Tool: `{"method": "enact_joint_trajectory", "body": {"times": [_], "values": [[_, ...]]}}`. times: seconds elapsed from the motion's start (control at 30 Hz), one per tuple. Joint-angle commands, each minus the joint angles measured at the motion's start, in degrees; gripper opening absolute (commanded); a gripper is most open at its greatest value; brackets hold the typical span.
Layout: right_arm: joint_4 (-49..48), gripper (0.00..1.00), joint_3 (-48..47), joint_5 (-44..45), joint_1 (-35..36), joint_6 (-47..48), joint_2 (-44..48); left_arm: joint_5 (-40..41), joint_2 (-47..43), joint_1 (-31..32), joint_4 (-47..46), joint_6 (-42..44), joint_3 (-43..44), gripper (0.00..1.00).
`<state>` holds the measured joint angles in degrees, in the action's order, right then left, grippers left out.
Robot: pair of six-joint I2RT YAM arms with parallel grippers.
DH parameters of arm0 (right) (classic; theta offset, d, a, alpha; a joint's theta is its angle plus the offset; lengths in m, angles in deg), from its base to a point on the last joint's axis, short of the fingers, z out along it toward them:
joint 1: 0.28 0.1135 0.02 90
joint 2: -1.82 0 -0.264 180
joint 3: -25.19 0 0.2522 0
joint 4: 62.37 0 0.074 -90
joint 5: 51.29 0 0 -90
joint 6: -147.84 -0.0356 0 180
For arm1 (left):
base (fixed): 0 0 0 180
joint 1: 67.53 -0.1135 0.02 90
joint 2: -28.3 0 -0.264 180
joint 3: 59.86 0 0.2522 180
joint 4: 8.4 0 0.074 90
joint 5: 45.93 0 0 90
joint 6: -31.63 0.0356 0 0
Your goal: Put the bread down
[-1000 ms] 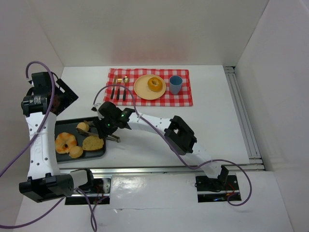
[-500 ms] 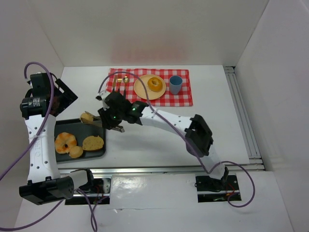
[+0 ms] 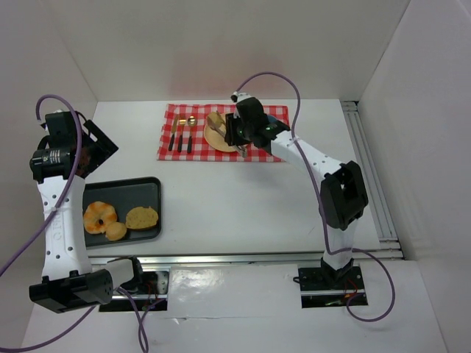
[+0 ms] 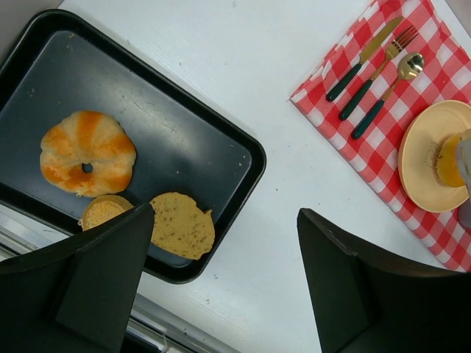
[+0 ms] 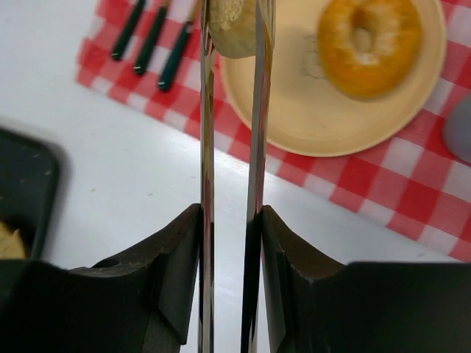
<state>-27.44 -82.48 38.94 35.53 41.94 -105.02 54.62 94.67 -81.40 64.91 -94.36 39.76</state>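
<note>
My right gripper (image 5: 229,243) is shut on a pair of metal tongs (image 5: 208,147). The tongs pinch a pale bread roll (image 5: 232,26) at their tips, over the left rim of the yellow plate (image 5: 309,110). A glazed doughnut (image 5: 368,44) lies on that plate. In the top view the roll (image 3: 215,120) hangs at the plate's (image 3: 218,140) left side, with the right gripper (image 3: 239,131) beside it. My left gripper (image 4: 224,279) is open and empty, held high over the black tray (image 4: 184,140), which holds a round orange bun (image 4: 87,152), a flat bread (image 4: 182,224) and a small bun (image 4: 103,213).
The plate sits on a red checked cloth (image 3: 272,151) with a blue cup (image 3: 268,129) to its right and a knife, fork and spoon (image 3: 180,136) to its left. The tray (image 3: 143,191) lies at the near left. White walls enclose the table.
My right arm has carried the tongs and roll from over the tray's far edge up and right to the yellow plate. The left arm has not moved.
</note>
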Motion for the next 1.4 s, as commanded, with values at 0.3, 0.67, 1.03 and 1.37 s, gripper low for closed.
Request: {"method": "enact_joint_trajectory", "body": {"times": [0.3,0.67,1.03,1.37], "values": [[-2.4,0.44,-3.4,-4.0,-3.6,0.2,-7.4,-1.0,-1.3,-0.5,-1.8,0.6,1.1,0.92],[-2.4,0.68,-3.5,-2.0,-3.6,-0.4,-4.7,-1.0,-1.3,-0.5,-1.8,0.6,0.5,0.92],[-1.8,0.68,6.3,-0.1,-1.3,0.2,14.3,-2.7,-1.9,-0.5,-2.3,0.6,0.0,0.92],[-14.0,0.68,42.4,-4.2,7.8,-2.7,27.6,-4.5,-2.9,-0.5,-3.4,0.0,-1.1,0.92]]}}
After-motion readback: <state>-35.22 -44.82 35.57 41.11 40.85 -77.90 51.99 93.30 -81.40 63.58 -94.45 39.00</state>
